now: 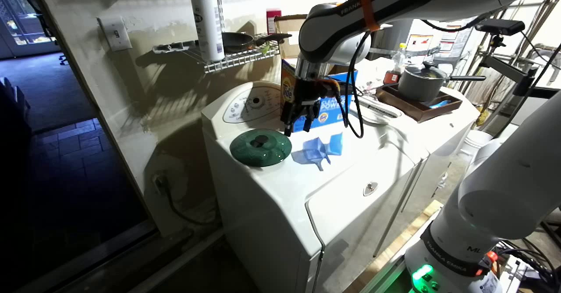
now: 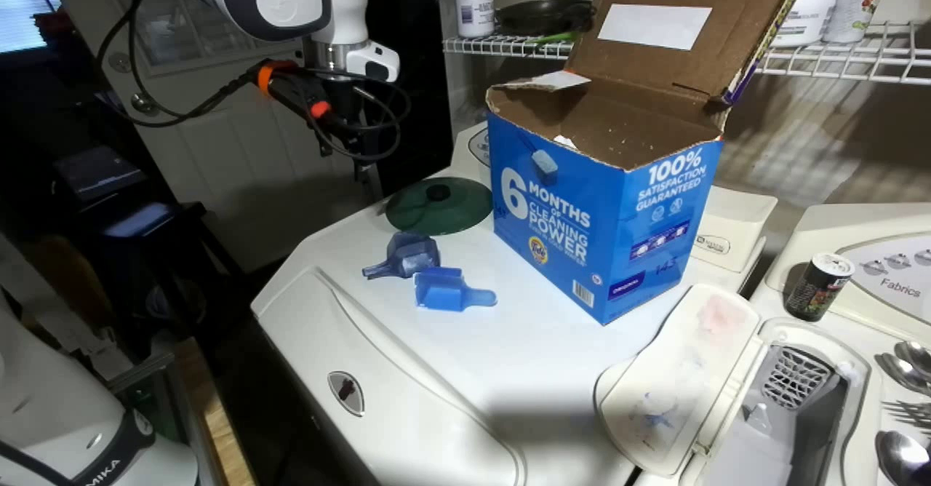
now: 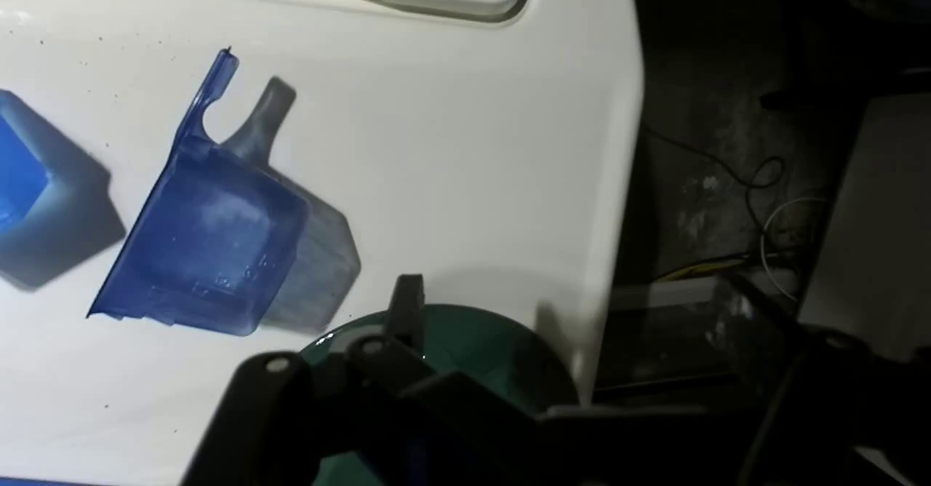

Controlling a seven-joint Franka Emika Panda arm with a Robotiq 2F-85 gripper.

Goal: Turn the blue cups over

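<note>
Two small blue cups with handles lie on the white washer top. The darker translucent cup (image 1: 314,149) is nearer the green disc and shows in both exterior views (image 2: 413,253). In the wrist view this cup (image 3: 211,238) seems to lie on its side, rim edge-on. The brighter blue cup (image 1: 335,144) is beside it (image 2: 441,289); only part of this cup (image 3: 18,173) shows in the wrist view, and its mouth direction is unclear. My gripper (image 1: 297,130) is open and empty, above the disc's edge, apart from both cups. Its fingers show apart in both exterior views (image 2: 360,169).
A dark green disc (image 1: 260,155) with a black knob lies near the washer's side edge. A blue Tide cardboard box (image 2: 560,217) stands behind the cups with its lid up. A wire shelf (image 1: 241,60) hangs on the wall. A pot (image 1: 420,84) sits in a brown tray.
</note>
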